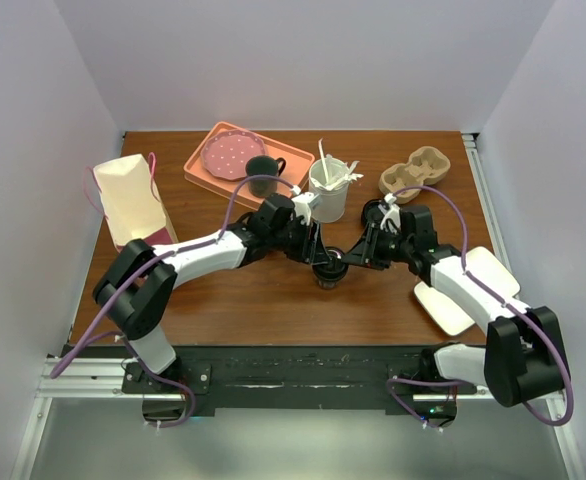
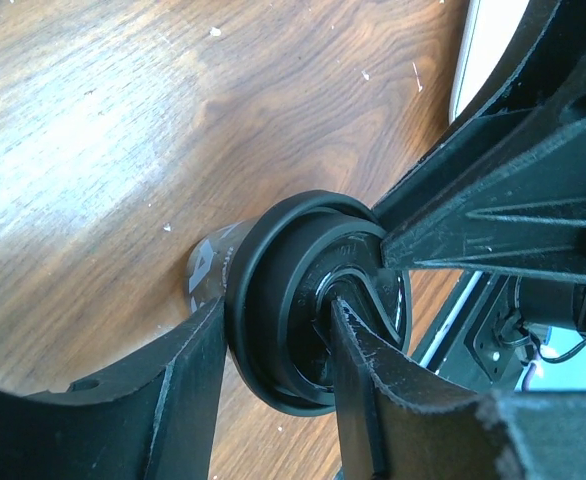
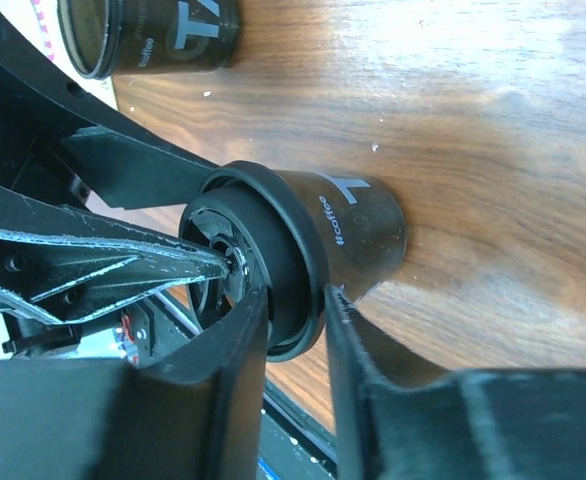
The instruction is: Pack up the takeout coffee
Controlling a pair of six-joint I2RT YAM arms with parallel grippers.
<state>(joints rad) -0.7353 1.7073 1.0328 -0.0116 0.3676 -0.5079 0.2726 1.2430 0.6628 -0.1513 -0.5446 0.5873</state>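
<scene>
On the wooden table (image 1: 223, 305), between both arms: takeout coffee (image 1: 327, 272), upright, black lid (image 2: 303, 300) seated. Not yet packed; stands well apart from the cardboard cup carrier (image 1: 413, 172) at far right and the paper bag (image 1: 128, 200) at far left. Sits pinched from two sides: left gripper (image 2: 273, 325) narrowed on the lid rim, right gripper (image 3: 295, 298) narrowed on the opposite rim, one finger atop, one outside. Probably leaves lifting and setting into a holder.
</scene>
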